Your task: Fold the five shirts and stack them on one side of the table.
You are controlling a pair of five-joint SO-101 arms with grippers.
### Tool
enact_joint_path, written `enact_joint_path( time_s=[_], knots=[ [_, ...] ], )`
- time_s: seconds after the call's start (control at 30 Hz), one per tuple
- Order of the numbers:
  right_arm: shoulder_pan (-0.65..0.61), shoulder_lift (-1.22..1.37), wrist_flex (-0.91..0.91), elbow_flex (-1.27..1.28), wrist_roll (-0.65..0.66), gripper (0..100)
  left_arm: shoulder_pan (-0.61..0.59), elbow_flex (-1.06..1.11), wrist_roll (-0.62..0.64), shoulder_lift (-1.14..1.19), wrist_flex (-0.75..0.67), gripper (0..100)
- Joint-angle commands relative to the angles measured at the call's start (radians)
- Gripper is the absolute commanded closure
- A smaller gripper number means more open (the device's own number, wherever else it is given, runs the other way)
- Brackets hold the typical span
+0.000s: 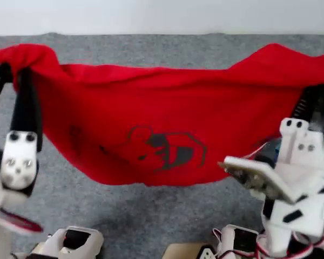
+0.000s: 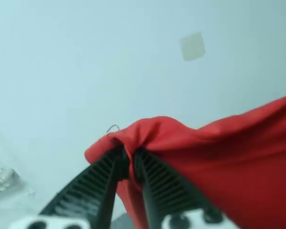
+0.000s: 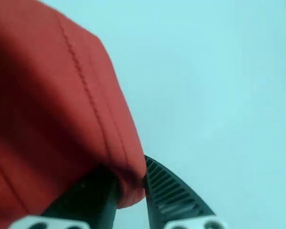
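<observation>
Red shirt (image 1: 151, 124): you see it held up off the grey table surface (image 1: 151, 216), stretched between the two arms and sagging in the middle. Its upper edge runs from one gripper to the other, and its lower edge hangs in a curve above the table. A dark print (image 1: 162, 151) sits near the middle of the cloth, facing the high view.

Left gripper (image 1: 15, 73): your left arm stands at one end of the shirt. In the left wrist view the left gripper (image 2: 128, 160) has its jaws closed narrowly on a bunched fold of the red shirt (image 2: 219, 157), which rises over the fingertips and spreads away to one side.

Right gripper (image 1: 315, 94): your right arm stands at the opposite end, its black fingers reaching up under the cloth. In the right wrist view the right gripper (image 3: 131, 183) clamps a stitched hem of the red shirt (image 3: 52, 105) between its jaws.

White wall (image 1: 151, 16): it borders the far edge of the table, behind the shirt.
</observation>
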Motion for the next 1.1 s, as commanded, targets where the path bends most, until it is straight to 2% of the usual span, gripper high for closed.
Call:
enact_joint_path(
  time_s=[0.0, 0.13, 0.43, 0.7, 0.9, 1.07],
  knots=[
    [0.01, -0.028, -0.033, -0.051, 0.0, 98.8, -0.011, -0.019, -0.072, -0.038, 0.005, 100],
    [0.013, -0.071, -0.067, -0.049, 0.0, 98.8, -0.011, -0.016, -0.133, -0.078, -0.002, 100],
    [0.013, -0.124, -0.073, -0.052, 0.005, 98.8, -0.012, -0.015, -0.138, -0.098, 0.005, 100],
    [0.015, -0.124, -0.203, -0.054, 0.006, 98.8, -0.015, -0.021, -0.14, -0.098, 0.002, 100],
    [0.015, -0.119, -0.171, -0.066, 0.02, 98.8, -0.133, 0.005, -0.14, -0.109, 0.009, 100],
    [0.008, -0.074, -0.15, 0.032, 0.026, 98.8, -0.176, 0.203, -0.14, -0.109, 0.014, 100]
  ],
)
